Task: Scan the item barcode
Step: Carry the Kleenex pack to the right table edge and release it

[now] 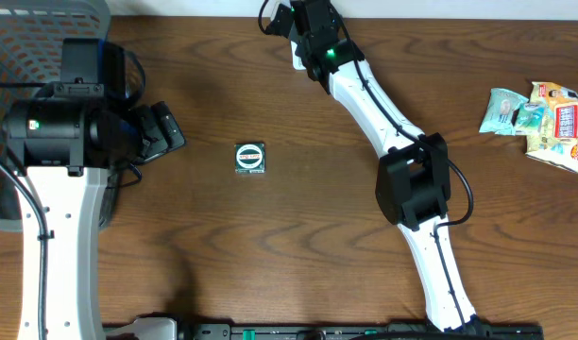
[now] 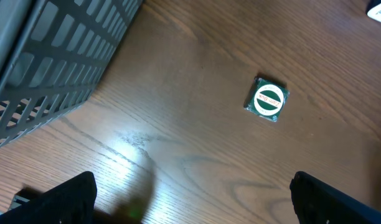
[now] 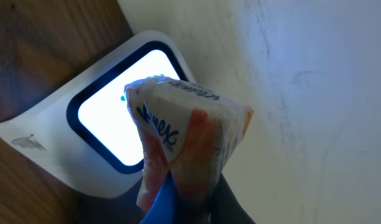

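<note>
right wrist view: tissue pack clamped in right pincer, pinched at lower end, upper end free and crumpled. white wrapper, blue lettering, orange patch on one side. held right in front of lit window of white scanner, covering window's lower right part; touching it or just off it, cannot tell. scanner at edge of brown tabletop, pale wall behind.

overhead: right arm stretched up and left to top centre. right pincer over scanner, only a white sliver of scanner visible under the arm. tissue pack hidden there. green light lit on arm near wrist.

left pincer wide apart, holding nothing, hovering over left side of tabletop just beside grey mesh basket. in left wrist view dark fingers at the bottom corners, bare wood between, basket wall at upper left.

square packet with green and white round label flat on tabletop, between the two arms, apart from both. also in left wrist view, ahead of the spread fingers, not touched.

snack packets in a cluster at far right edge, well apart from everything else.
</note>
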Controlling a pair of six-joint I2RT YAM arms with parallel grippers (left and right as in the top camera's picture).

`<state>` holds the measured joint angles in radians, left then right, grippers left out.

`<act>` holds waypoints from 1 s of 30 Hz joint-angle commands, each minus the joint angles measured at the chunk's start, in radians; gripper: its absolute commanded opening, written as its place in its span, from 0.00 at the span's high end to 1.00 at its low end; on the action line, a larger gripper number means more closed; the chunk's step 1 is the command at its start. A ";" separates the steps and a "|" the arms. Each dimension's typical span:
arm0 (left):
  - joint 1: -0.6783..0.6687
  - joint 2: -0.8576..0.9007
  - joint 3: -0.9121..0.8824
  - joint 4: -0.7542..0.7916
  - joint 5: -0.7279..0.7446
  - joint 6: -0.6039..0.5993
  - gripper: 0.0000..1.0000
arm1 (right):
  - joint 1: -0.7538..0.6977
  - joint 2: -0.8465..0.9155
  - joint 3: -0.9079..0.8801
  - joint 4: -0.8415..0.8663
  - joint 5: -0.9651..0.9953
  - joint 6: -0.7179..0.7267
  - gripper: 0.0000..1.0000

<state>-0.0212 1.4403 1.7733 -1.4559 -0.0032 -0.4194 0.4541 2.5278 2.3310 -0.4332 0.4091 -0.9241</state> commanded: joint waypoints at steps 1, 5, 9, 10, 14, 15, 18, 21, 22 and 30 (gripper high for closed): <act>0.005 0.003 -0.002 -0.002 -0.008 -0.004 0.02 | -0.009 -0.033 0.027 -0.011 0.019 0.136 0.99; 0.005 0.003 -0.002 -0.002 -0.008 -0.004 0.02 | -0.045 -0.088 0.027 -0.077 0.019 0.261 0.99; 0.005 0.003 -0.002 -0.002 -0.008 -0.004 0.02 | -0.129 -0.161 0.027 -0.210 0.019 0.420 0.99; 0.005 0.003 -0.002 -0.002 -0.008 -0.004 0.02 | -0.152 -0.174 0.027 -0.240 0.019 0.470 0.99; 0.005 0.003 -0.002 -0.002 -0.008 -0.004 0.02 | -0.295 -0.222 0.027 -0.405 0.019 0.744 0.99; 0.005 0.003 -0.002 -0.002 -0.008 -0.004 0.02 | -0.335 -0.229 0.027 -0.452 0.019 0.807 0.99; 0.005 0.003 -0.002 -0.002 -0.008 -0.004 0.02 | -0.446 -0.232 0.027 -0.586 0.019 0.960 0.99; 0.005 0.003 -0.002 -0.002 -0.008 -0.004 0.02 | -0.549 -0.227 0.021 -0.710 0.018 1.075 0.98; 0.005 0.003 -0.002 -0.002 -0.008 -0.004 0.02 | -0.575 -0.225 0.020 -0.737 0.018 1.094 0.99; 0.005 0.003 -0.002 -0.002 -0.008 -0.004 0.02 | -0.725 -0.218 -0.041 -0.802 0.002 1.107 0.99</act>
<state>-0.0212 1.4403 1.7733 -1.4559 -0.0032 -0.4194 -0.2481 2.3077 2.3192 -1.2301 0.4194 0.1310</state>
